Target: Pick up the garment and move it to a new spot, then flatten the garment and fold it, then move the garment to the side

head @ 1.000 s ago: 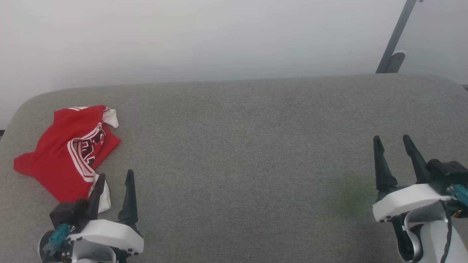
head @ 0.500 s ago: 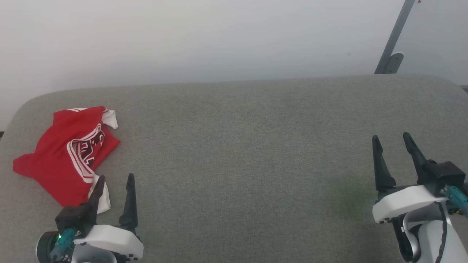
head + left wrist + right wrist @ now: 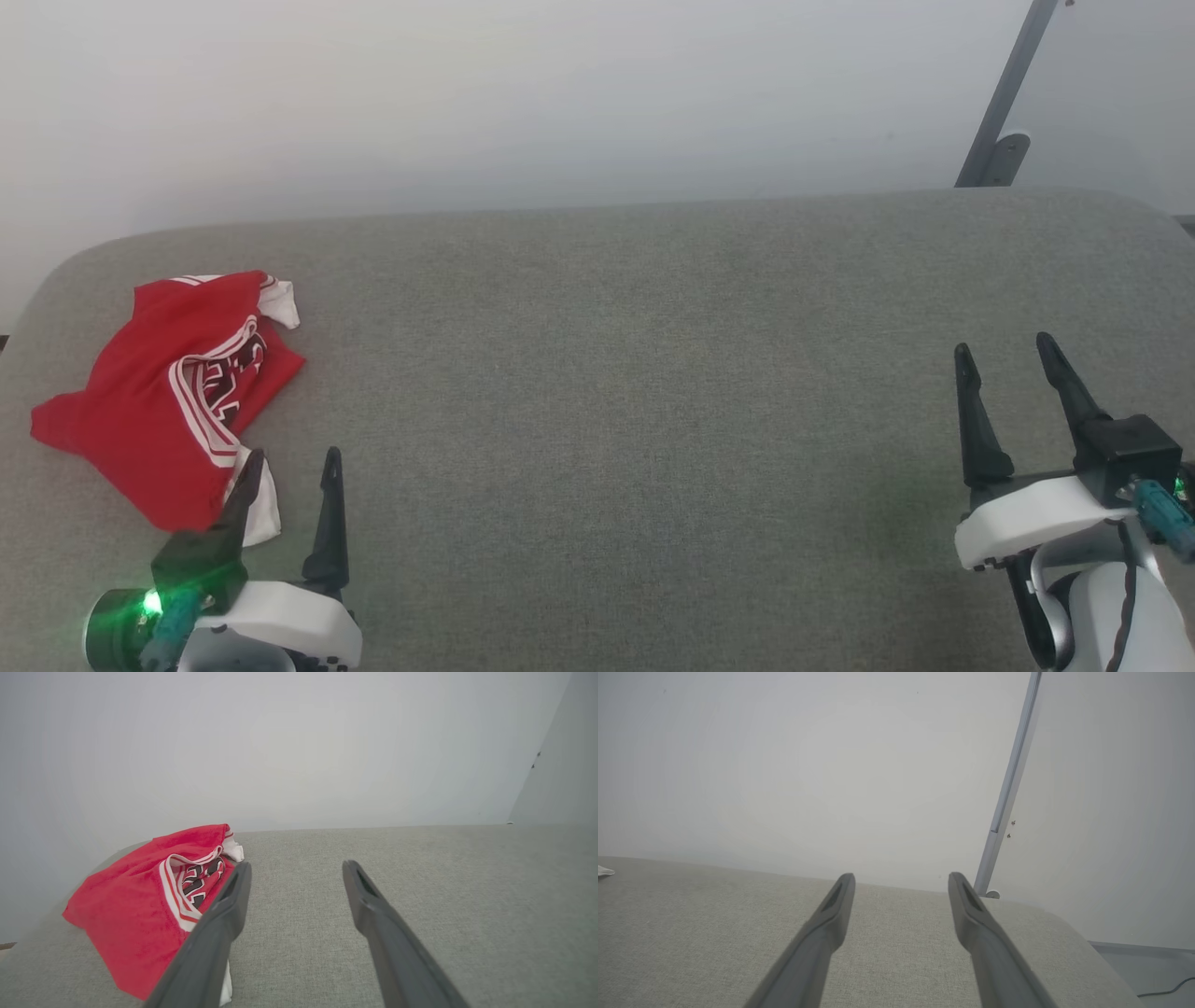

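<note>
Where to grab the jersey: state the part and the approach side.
Probably best to take the near white sleeve of the jersey, coming from the near side with the open left tool. It lies crumpled, and that loose corner sticks out closest to the tool's fingers.

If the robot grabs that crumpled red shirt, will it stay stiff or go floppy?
Probably floppy: the crumpled red shirt with white striped trim lies in soft folds, so it would likely droop from wherever it is pinched. It looks thin, so probably light. On the grey fabric tabletop, pushing it would likely bunch it rather than slide it.
</note>
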Controlling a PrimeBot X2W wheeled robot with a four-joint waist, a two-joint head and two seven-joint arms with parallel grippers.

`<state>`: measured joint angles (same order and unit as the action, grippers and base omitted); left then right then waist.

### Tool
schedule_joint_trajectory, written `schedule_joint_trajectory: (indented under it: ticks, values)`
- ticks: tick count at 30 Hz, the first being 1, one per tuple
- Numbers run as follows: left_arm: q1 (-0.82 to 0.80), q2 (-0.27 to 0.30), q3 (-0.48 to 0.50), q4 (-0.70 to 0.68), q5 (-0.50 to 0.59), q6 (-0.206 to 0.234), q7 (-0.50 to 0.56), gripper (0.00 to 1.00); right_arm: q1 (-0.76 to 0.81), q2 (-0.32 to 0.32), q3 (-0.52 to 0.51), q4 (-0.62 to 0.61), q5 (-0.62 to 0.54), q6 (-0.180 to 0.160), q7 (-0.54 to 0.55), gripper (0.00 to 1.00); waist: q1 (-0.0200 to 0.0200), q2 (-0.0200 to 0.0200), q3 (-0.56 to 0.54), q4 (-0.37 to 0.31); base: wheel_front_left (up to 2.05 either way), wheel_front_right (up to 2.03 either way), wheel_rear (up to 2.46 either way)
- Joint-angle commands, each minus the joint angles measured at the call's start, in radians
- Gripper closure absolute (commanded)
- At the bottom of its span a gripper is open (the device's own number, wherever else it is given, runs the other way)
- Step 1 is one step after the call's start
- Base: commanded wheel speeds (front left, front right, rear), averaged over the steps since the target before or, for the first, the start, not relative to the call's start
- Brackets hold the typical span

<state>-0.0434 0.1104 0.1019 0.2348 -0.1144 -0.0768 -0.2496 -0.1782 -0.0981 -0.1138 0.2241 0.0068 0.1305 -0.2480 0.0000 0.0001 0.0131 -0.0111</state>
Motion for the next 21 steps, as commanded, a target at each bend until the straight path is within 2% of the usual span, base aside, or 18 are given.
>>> schedule_joint_trajectory:
  ticks: [1, 6, 13, 18, 21]
  values:
    - [0.001, -0.003, 0.005, 0.002, 0.023, -0.006, -0.01, 0.0, 0.003, 0.001, -0.002, -0.009, -0.022, 0.0, -0.012, 0.0, 0.0, -0.0001, 0.002, 0.0, 0.0, 0.0, 0.0]
    - [-0.009, -0.007, 0.011, 0.005, 0.056, -0.014, -0.017, 0.0, 0.002, 0.002, -0.006, -0.013, -0.045, 0.0, -0.019, 0.0, 0.0, -0.0001, 0.007, 0.003, 0.0, 0.0, 0.0]
    - [-0.029, -0.016, 0.017, 0.013, 0.04, -0.026, -0.017, 0.0, 0.001, 0.009, -0.019, -0.018, -0.03, 0.0, -0.019, 0.0, 0.0, -0.0001, 0.016, 0.034, 0.0, 0.0, 0.0]
    - [-0.049, -0.022, 0.02, 0.015, 0.039, -0.033, -0.017, 0.0, 0.004, 0.011, -0.015, -0.025, -0.02, 0.0, -0.019, 0.0, 0.0, -0.0001, 0.024, 0.081, 0.0, 0.0, 0.0]
    - [-0.056, -0.029, 0.034, 0.017, 0.034, -0.033, -0.017, 0.0, -0.001, 0.014, 0.011, -0.024, -0.015, 0.0, -0.019, 0.0, 0.0, -0.0001, 0.029, 0.134, 0.0, 0.0, 0.0]
